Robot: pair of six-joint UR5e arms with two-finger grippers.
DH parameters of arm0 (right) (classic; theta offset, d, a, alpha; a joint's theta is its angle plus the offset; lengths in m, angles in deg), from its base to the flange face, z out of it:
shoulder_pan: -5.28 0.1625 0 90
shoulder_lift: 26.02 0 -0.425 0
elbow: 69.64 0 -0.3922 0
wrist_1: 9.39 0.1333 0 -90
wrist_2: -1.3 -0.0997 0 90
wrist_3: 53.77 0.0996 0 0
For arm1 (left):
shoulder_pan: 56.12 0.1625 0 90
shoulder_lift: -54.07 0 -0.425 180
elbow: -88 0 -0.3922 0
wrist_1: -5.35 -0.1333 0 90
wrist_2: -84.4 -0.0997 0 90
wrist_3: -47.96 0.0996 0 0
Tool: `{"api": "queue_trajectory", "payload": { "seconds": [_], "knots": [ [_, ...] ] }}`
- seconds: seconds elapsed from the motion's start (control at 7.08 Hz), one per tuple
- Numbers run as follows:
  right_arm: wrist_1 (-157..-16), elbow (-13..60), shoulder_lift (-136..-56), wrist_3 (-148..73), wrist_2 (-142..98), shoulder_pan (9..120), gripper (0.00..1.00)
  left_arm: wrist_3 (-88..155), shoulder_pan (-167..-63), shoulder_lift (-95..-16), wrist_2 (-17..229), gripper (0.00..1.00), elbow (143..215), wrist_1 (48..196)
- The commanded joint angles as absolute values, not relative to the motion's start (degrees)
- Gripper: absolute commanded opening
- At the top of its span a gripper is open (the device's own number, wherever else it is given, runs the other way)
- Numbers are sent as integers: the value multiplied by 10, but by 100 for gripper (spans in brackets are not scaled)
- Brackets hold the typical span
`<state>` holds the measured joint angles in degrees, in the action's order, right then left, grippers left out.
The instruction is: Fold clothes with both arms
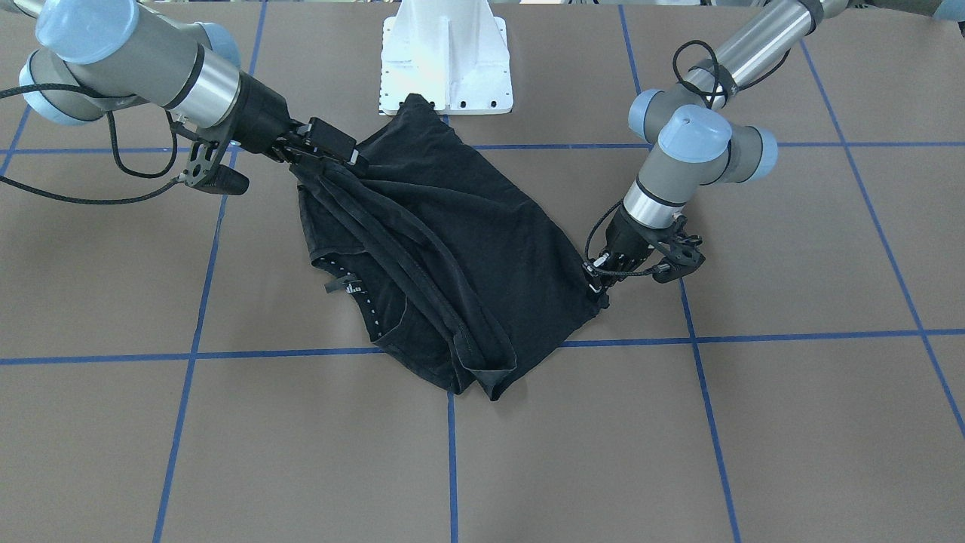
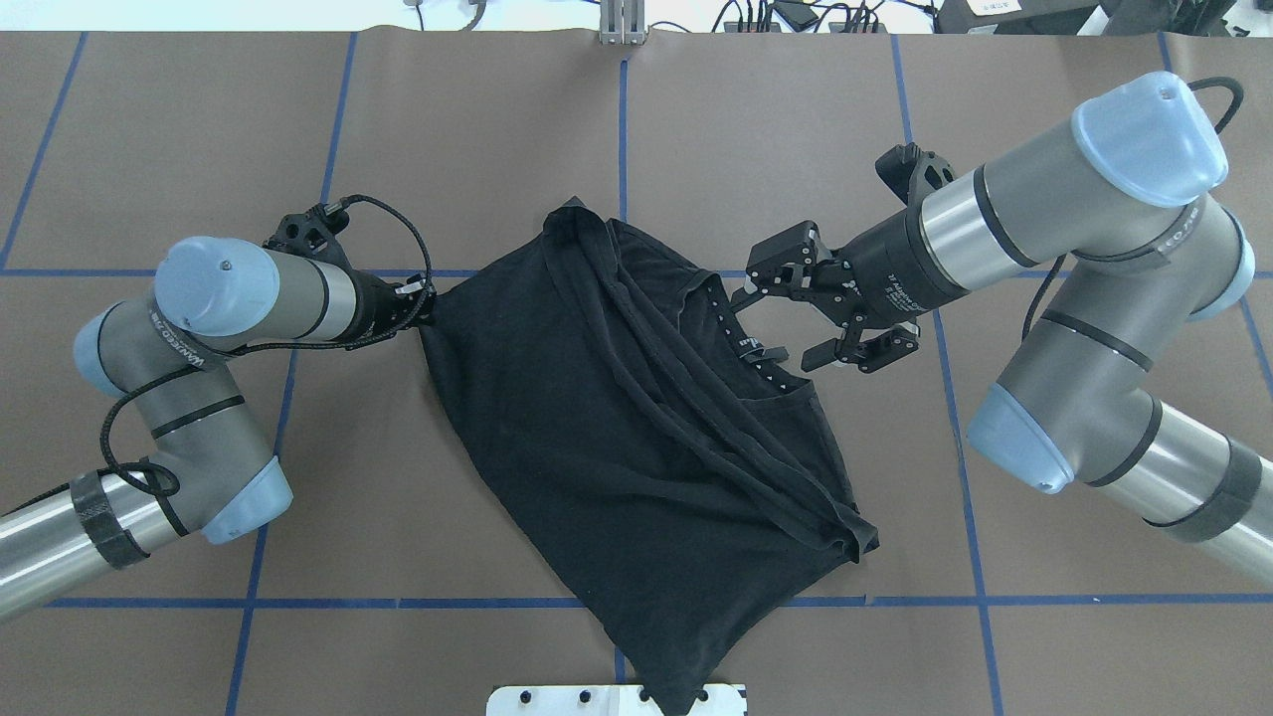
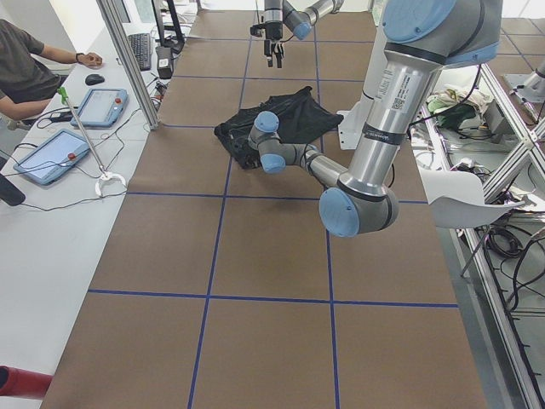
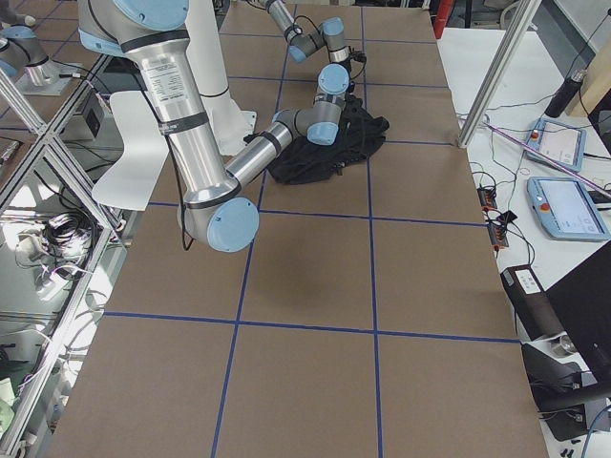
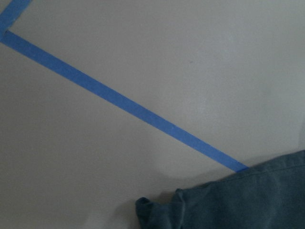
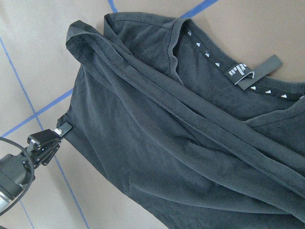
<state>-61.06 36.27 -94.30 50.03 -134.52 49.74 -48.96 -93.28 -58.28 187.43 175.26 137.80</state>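
The black T-shirt (image 2: 597, 428) lies crumpled and partly folded over itself at the table's middle. Its collar and neck label (image 6: 259, 69) face up toward my right side. My left gripper (image 2: 428, 310) is low on the table, shut on the shirt's side edge, and the cloth is pulled to a point there (image 1: 599, 290). The right wrist view shows the same pinch (image 6: 59, 131). My right gripper (image 2: 781, 323) hovers open over the collar end with its fingers spread and nothing between them (image 1: 343, 162). The left wrist view shows only a shirt corner (image 5: 248, 200).
The white pedestal base (image 1: 445, 68) touches the shirt's near hem. Blue tape lines (image 2: 622, 119) grid the brown table cover. A seated person (image 3: 25, 68) and teach pendants (image 3: 51, 153) are at a side table beyond the far edge.
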Motion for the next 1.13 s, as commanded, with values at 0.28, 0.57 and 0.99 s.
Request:
{"api": "queue_trajectory", "payload": {
  "seconds": [0.28, 0.57, 0.99],
  "knots": [
    [-611, 363, -947, 500, -1342, 511, 100, -492, -1003, -674, 1871, 0, 1635, 1371],
    [-610, 363, -950, 499, -1319, 512, 100, -495, -1016, -747, 1844, 0, 1565, 1377],
    [-611, 363, -958, 487, -1317, 525, 100, -499, -1016, -864, 1782, 0, 1429, 1452]
  ]
}}
